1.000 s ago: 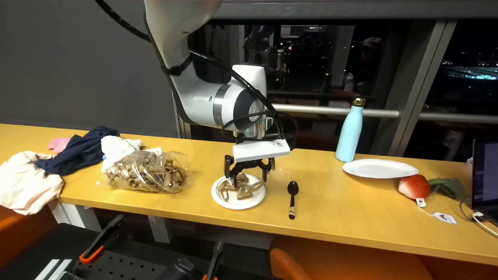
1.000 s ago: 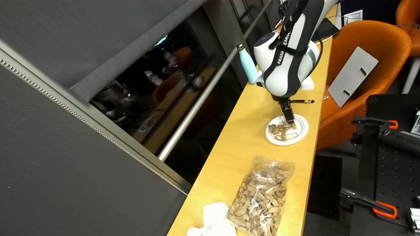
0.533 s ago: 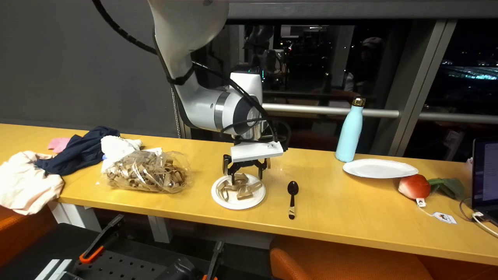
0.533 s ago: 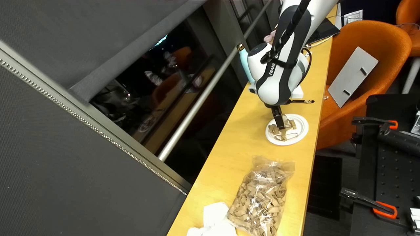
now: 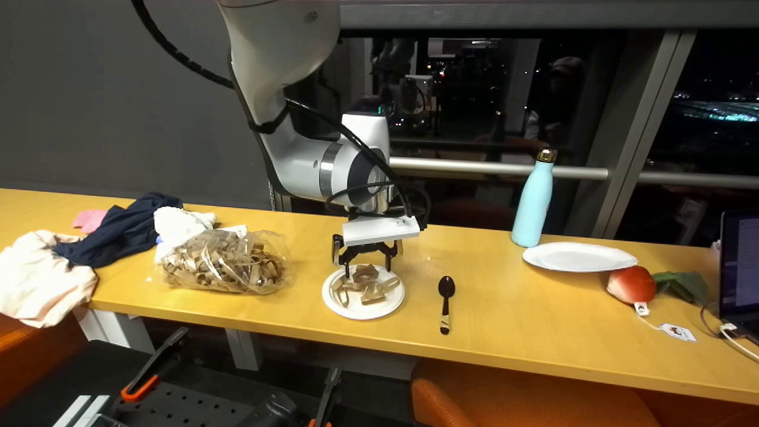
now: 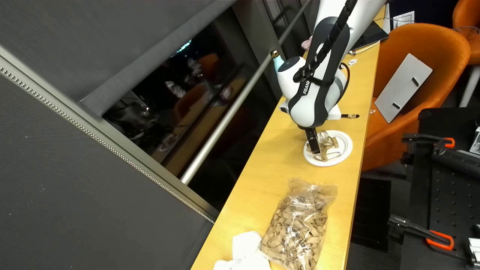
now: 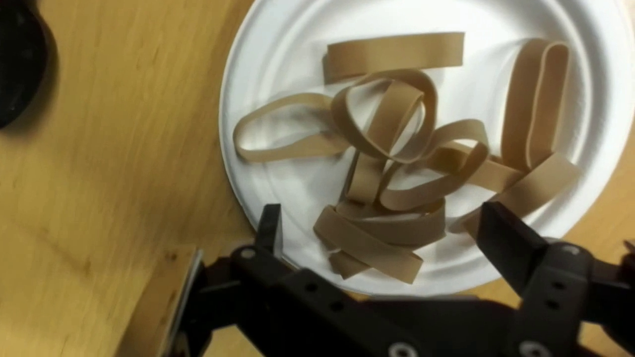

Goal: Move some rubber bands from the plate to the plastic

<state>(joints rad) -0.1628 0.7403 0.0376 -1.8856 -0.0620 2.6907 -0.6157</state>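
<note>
Several tan rubber bands (image 5: pixel 372 292) lie loosely heaped on a small white plate (image 5: pixel 356 314). In the wrist view, the bands (image 7: pixel 367 243) spread over the plate (image 7: pixel 278 54), one pair lying crossed near its lower rim. My gripper (image 5: pixel 367 270) is open and empty over the plate's back part. In the wrist view, the gripper (image 7: pixel 379 218) has its fingers wide apart on either side of the crossed bands, not gripping them. The right finger partly covers one band. A clear plastic bag (image 5: pixel 222 264) full of rubber bands lies beside the plate, also in an exterior view (image 6: pixel 296 225).
A black spoon (image 5: pixel 445 302) lies beside the plate. Farther along the table are a blue bottle (image 5: pixel 532 207), a white oval plate (image 5: pixel 580 257), a red toy (image 5: pixel 633 286) and a laptop (image 5: pixel 741 267). Crumpled cloths (image 5: pixel 118 234) lie beyond the bag.
My open gripper has moved across the plate toward the bag's side and slightly toward the window. The bands, plate and bag look unmoved.
</note>
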